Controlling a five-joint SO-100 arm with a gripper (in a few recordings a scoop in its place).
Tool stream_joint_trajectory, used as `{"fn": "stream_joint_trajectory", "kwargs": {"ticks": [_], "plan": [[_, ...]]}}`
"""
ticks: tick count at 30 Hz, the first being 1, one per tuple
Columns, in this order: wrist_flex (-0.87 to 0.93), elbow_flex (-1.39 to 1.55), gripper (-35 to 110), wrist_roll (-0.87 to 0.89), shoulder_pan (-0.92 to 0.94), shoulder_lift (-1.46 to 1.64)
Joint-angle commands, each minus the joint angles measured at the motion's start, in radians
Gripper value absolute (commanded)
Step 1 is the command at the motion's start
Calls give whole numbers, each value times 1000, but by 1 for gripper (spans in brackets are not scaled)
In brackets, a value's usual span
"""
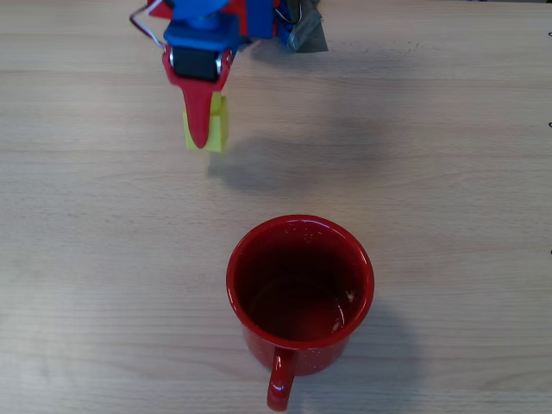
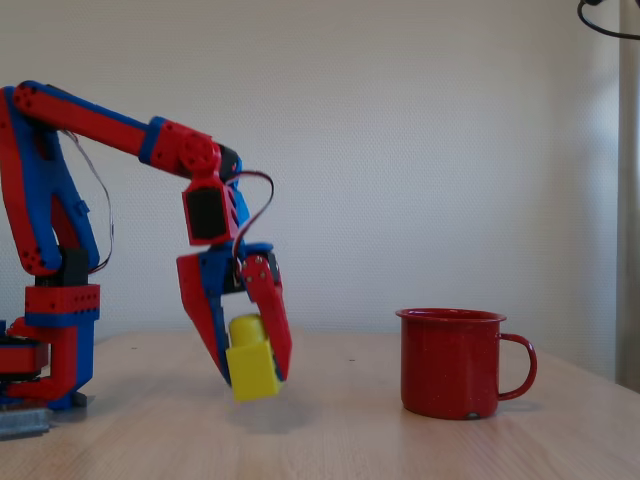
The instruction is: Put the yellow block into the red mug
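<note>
Gripper [image 2: 250, 378] clamps the yellow block [image 2: 252, 366] above the wooden table [image 2: 400, 445], white wall [image 2: 420, 150] behind.

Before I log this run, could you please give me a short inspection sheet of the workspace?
Surface: pale wooden table, bare apart from the items below.
Job's things: yellow block held between the fingers, lifted off the table; red mug upright, apart from the block; nothing seen inside it in the overhead view.
Clutter: nothing seen.
Grippers: hand shut on the yellow block, pointing down.
Cables: thin wires looping at the wrist and along the arm; dark cable at the top right corner of the fixed view.
Surroundings: plain light wall behind the table.
</note>
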Motion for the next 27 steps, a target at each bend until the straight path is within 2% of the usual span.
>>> {"fn": "stream_joint_trajectory", "kwargs": {"ticks": [1,7,13,27], "plan": [[95,-129,0,31,-21,112],[350,-407,0,127,-87,78],[520,-736,0,210,-158,-17],[689,-1307,0,319,-227,-296]]}}
